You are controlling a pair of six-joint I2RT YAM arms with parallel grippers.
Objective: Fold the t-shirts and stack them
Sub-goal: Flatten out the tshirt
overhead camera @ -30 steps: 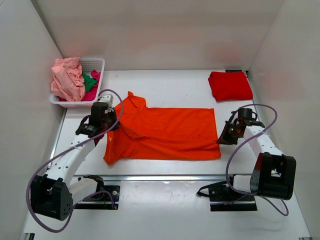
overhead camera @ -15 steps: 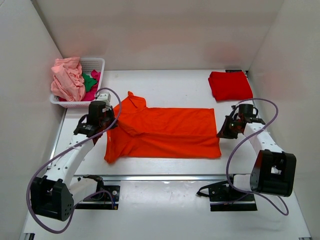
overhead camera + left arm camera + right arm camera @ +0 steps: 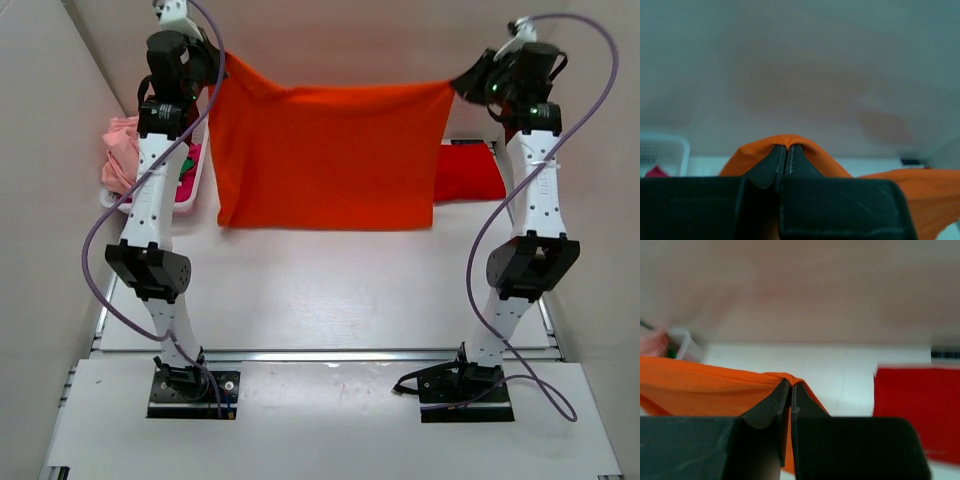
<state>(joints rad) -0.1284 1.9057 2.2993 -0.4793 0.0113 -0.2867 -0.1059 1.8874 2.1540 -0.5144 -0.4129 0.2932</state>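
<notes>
The bright orange t-shirt (image 3: 325, 155) hangs stretched in the air between both raised arms, its lower edge above the table. My left gripper (image 3: 215, 60) is shut on its upper left corner; the cloth wraps my fingertips in the left wrist view (image 3: 786, 146). My right gripper (image 3: 462, 82) is shut on its upper right corner, and the cloth (image 3: 705, 385) shows there too. A folded red t-shirt (image 3: 470, 172) lies at the back right, partly hidden by the orange one, and shows in the right wrist view (image 3: 915, 410). Pale pink (image 3: 118, 158), green and magenta shirts are in the basket.
The white mesh basket (image 3: 196, 180) stands at the back left beside the left arm. White walls close in the table at the left, back and right. The arm bases sit at the near edge.
Both arms have risen high and lifted the orange t-shirt off the table, where it lay flat; it now hangs spread between them.
</notes>
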